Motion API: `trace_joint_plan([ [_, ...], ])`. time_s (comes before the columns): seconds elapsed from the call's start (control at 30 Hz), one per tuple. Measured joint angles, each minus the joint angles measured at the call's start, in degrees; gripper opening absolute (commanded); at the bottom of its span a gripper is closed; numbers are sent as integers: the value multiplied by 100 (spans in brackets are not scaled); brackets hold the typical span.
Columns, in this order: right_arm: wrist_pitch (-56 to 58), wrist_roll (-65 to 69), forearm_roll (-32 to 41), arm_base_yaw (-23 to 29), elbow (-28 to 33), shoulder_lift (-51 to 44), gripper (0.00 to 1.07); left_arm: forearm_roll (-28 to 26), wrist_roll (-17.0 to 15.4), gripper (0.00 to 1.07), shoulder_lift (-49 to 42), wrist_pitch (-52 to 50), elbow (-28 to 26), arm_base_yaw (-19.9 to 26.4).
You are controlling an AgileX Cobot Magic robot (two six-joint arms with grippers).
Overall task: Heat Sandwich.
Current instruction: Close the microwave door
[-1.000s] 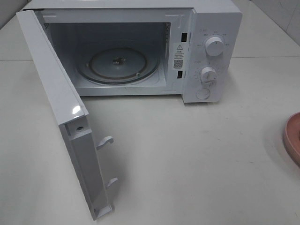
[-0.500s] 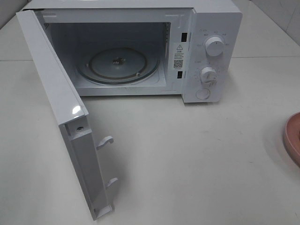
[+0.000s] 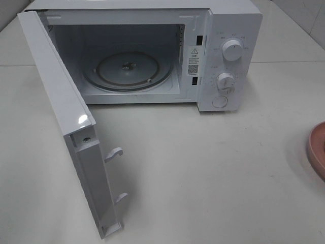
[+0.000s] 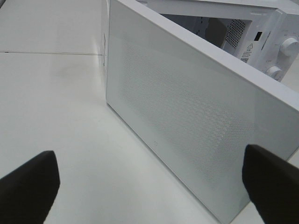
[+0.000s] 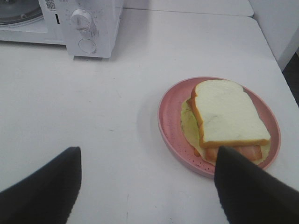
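Note:
The sandwich (image 5: 227, 116), pale bread over a red-orange filling, lies on a round pink plate (image 5: 169, 126) on the white table. My right gripper (image 5: 147, 184) hovers open above the table just short of the plate, nothing between its fingers. In the exterior high view only the plate's rim (image 3: 318, 150) shows at the right edge. The white microwave (image 3: 231, 30) stands at the back with its door (image 3: 66, 127) swung wide open and its glass turntable (image 3: 127, 71) bare. My left gripper (image 4: 149, 179) is open, facing the outer side of the door (image 4: 187, 116), apart from it.
The microwave's two knobs (image 3: 232, 50) and round button (image 3: 219, 101) face the front. The open door juts toward the table's front left. A white wall or panel (image 5: 280, 23) stands beyond the plate in the right wrist view.

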Motion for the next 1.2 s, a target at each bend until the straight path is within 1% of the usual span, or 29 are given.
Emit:
trace_joint_plan([
  [0.03, 0, 0, 0, 0, 0, 0, 76, 0, 69, 104, 80, -52, 0, 0],
  [0.1, 0, 0, 0, 0, 0, 0, 76, 0, 315, 104, 298, -172, 0, 0],
  [0.13, 0, 0, 0, 0, 0, 0, 76, 0, 315, 104, 298, -172, 0, 0],
  [0.17, 0, 0, 0, 0, 0, 0, 76, 40, 521, 103, 516, -315, 0, 0],
  [0.23, 0, 0, 0, 0, 0, 0, 76, 92, 642, 102, 773, -464, 0, 0],
  [0.27, 0, 0, 0, 0, 0, 0, 76, 92, 642, 102, 773, -464, 0, 0],
  [0.33, 0, 0, 0, 0, 0, 0, 76, 201, 676, 91, 1175, -705, 0, 0],
  [0.4, 0, 0, 0, 0, 0, 0, 76, 218, 699, 78, 1564, -974, 0, 0],
  [0.43, 0, 0, 0, 0, 0, 0, 76, 218, 699, 78, 1564, -974, 0, 0],
  [0.47, 0, 0, 0, 0, 0, 0, 76, 218, 699, 62, 1696, -1060, 0, 0],
  [0.53, 0, 0, 0, 0, 0, 0, 76, 218, 699, 45, 1908, -1232, 0, 0],
  [0.57, 0, 0, 0, 0, 0, 0, 76, 212, 699, 28, 2143, -1392, 0, 0],
  [0.6, 0, 0, 0, 0, 0, 0, 76, 212, 699, 28, 2143, -1392, 0, 0],
  [0.7, 0, 0, 0, 0, 0, 0, 76, 212, 699, 7, 2464, -1662, 6, 0],
  [0.73, 0, 0, 0, 0, 0, 0, 76, 212, 699, 0, 2750, -1896, 46, 0],
  [0.77, 0, 0, 0, 0, 0, 0, 76, 212, 699, 0, 2750, -1896, 46, 0],
  [0.83, 0, 0, 0, 0, 0, 0, 76, 212, 722, 0, 3048, -2200, 132, 0],
  [0.87, 0, 0, 0, 0, 0, 0, 76, 212, 808, 0, 3306, -2607, 281, 0],
  [0.9, 0, 0, 0, 0, 0, 0, 76, 212, 808, 0, 3306, -2607, 281, 0],
  [1.0, 0, 0, 0, 0, 0, 0, 76, 189, 1049, 0, 3650, -3363, 550, 0],
  [1.03, 0, 0, 0, 0, 0, 0, 76, 155, 1255, 0, 3850, -3856, 710, 0],
  [1.07, 0, 0, 0, 0, 0, 0, 76, 155, 1255, 0, 3850, -3856, 710, 0],
  [1.13, 0, 0, 0, 0, 0, 0, 76, 126, 1438, 0, 4016, -4377, 854, -40],
  [1.17, 0, 0, 0, 0, 0, 0, 76, 126, 1593, 0, 4183, -4819, 963, -143],
  [1.2, 0, 0, 0, 0, 0, 0, 76, 126, 1593, 0, 4183, -4819, 963, -143],
])
